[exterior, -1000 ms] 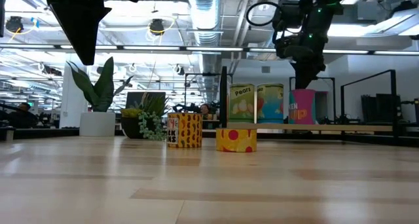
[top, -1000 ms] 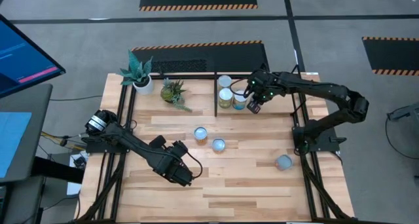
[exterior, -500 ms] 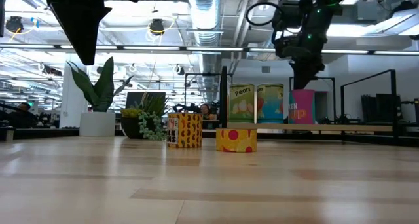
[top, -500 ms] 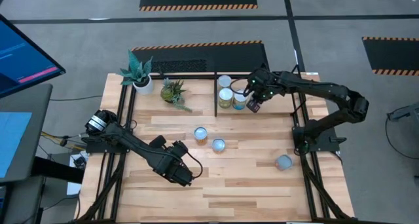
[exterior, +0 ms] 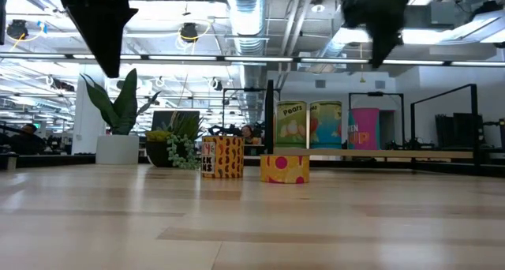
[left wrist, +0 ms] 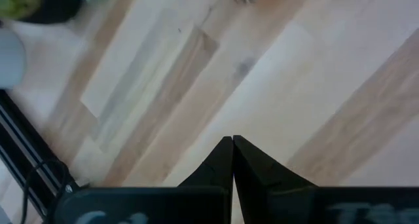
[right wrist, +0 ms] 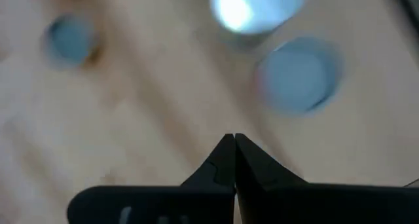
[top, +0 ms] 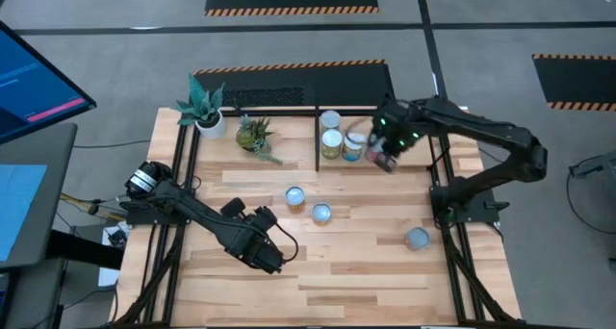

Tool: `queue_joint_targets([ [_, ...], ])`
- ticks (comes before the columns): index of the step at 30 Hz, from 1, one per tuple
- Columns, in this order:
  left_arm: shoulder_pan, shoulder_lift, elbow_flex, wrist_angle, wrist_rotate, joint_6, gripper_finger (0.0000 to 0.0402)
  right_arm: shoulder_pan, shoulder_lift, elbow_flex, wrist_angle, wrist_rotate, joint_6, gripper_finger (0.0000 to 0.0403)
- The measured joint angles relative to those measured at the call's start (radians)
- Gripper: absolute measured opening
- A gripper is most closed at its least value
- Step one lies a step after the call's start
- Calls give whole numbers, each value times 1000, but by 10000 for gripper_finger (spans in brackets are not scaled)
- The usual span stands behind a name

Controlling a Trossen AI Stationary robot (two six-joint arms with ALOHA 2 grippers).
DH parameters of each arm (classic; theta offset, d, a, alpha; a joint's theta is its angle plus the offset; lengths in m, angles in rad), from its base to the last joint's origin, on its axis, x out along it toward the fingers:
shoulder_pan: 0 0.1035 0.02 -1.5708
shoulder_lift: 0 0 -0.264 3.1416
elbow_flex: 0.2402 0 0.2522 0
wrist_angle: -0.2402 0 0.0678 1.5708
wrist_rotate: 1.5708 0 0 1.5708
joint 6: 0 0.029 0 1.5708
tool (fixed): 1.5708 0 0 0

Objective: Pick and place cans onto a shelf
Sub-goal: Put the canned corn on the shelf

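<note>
- Four cans already stand in the shelf (top: 318,137) bay: three by the black divider and a pink-labelled can (exterior: 365,129) at the outer end of the row, seen upright in the low view beside a green one (exterior: 291,125) and a light blue one (exterior: 325,125).
- Right gripper (right wrist: 234,160) hangs above the tabletop (top: 366,271) just beside that pink can, its fingers (right wrist: 222,160) pressed together and empty; the wrist view shows bare wood and can tops past the tips.
- My reading: one placement is finished and the arm is between cans, so the step in hand is going for the next one.
- Three cans wait on the open tabletop: two near the middle (top: 295,197) (top: 321,213) and one close to the right frame bars (top: 417,238).
- The next move calls for opening the fingers, travelling clear of the shelf frame, and coming down squarely over one loose can, then setting it in the free space of the bay without knocking the row.
- Left gripper (left wrist: 232,162) waits over the near-left tabletop, fingers clenched on nothing.
- Hard to make out: the right wrist view is smeared, so labels there cannot be read, and from above the right arm covers part of the pink can.
</note>
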Motion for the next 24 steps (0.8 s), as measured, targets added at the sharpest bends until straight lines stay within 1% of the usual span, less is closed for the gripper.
queue_joint_targets([
  [3, 0, 0, 0, 0, -54, 3, 0, 119, -55, 11, -109, -71, 42, 16],
  [6, 6, 0, 0, 0, -107, 3, 0, 264, -115, -9, -140, -78, 167, 16],
  [9, 13, 0, 0, 0, -132, 3, 0, 429, -176, -61, -130, -67, 360, 17],
  [11, 19, 0, 0, 0, -137, 14, 0, 550, -211, -113, -118, -39, 524, 17],
  [14, 23, 0, 0, 1, -137, 29, 0, 734, -247, -210, -97, -3, 755, 17],
  [16, 22, 0, 0, 5, -137, 30, 0, 847, -257, -277, -91, -9, 883, 21],
  [18, 22, 0, 0, 5, -137, 30, 0, 942, -258, -339, -67, -29, 979, 34],
  [20, 22, 0, 0, 5, -137, 31, 0, 1012, -257, -393, -10, -32, 1062, 54],
  [22, 22, 0, 0, 5, -137, 41, 0, 1054, -251, -436, 46, -29, 1106, 78],
  [24, 22, 0, 0, 5, -137, 41, 0, 1071, -243, -468, 58, -11, 1138, 103],
])
